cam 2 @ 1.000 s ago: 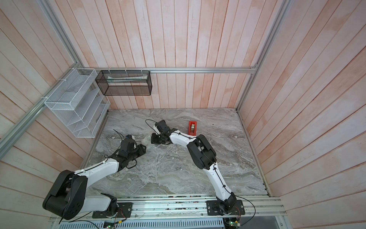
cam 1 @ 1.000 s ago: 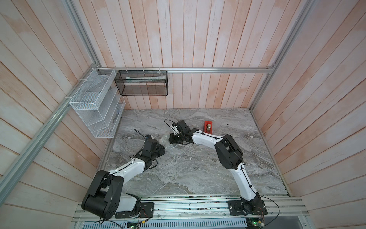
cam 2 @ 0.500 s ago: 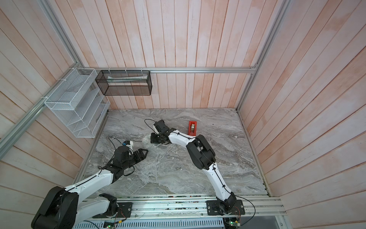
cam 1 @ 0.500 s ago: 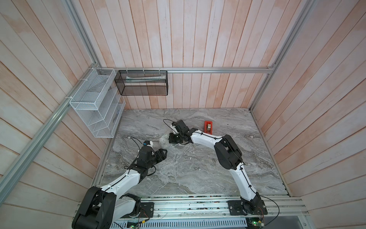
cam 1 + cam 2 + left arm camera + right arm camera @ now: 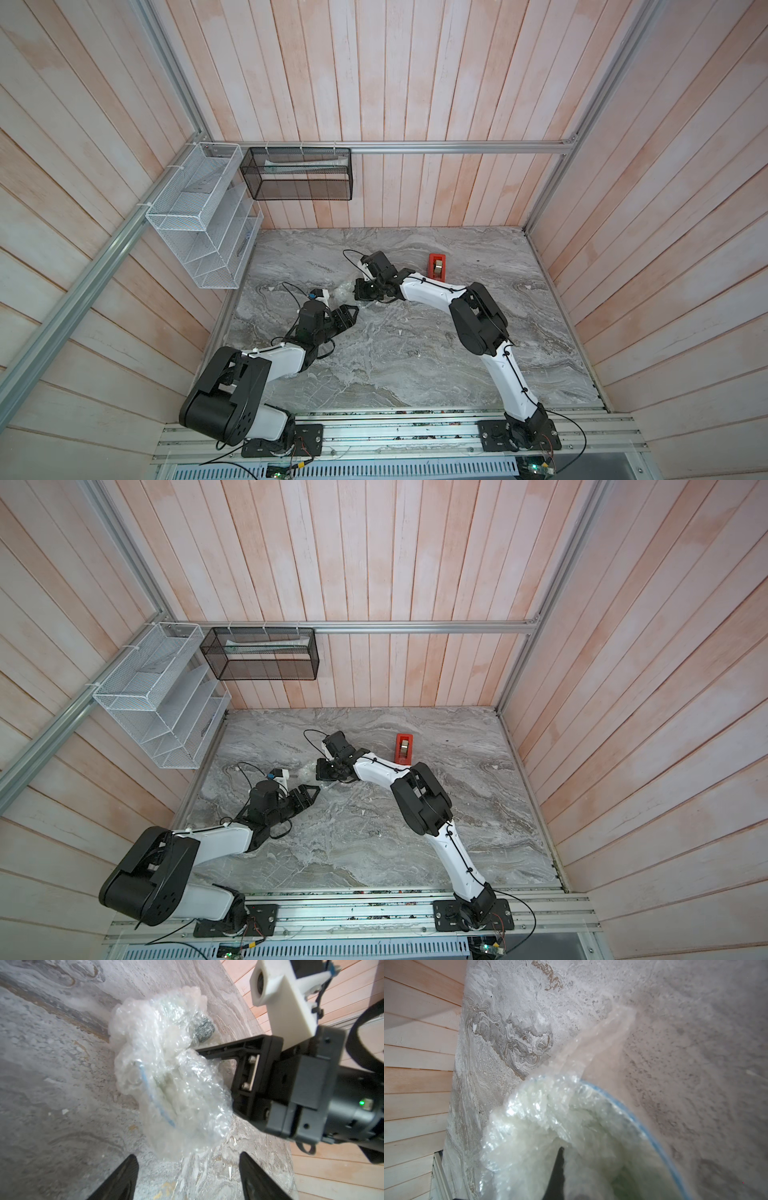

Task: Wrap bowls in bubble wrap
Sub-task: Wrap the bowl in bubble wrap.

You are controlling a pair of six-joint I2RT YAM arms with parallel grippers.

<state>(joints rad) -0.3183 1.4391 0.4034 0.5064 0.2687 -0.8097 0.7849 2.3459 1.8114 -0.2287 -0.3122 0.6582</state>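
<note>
Bubble wrap (image 5: 166, 1076) is bunching whitish and crinkly over the bowl (image 5: 149, 1088), whose bluish rim and a patch of dark leaf print are showing through the plastic. The bundle is sitting on the grey marble desk (image 5: 415, 353), left of centre and toward the far wall, with the red tape dispenser (image 5: 437, 266) standing well apart to its right.

The right gripper (image 5: 359, 291) is pressing into the bundle from the right with its jaws closed, one dark finger sinking into the folds. Whether it is pinching a fold cannot be told. The left gripper (image 5: 351, 316) is hovering just near-left of the bundle, jaws spread wide and holding nothing.

Wrapping is looking well advanced: the wrap is covering the bowl's mouth and most of its wall. A clear, flat tail of the sheet is trailing on the desk toward the left gripper. Gathering that tail in appears to be what is left. No tape is showing on the bundle.

Compared with a second ago, the left gripper is standing wider, and its arm is lying in much the same place. The right arm and the bundle are keeping their places.
</note>
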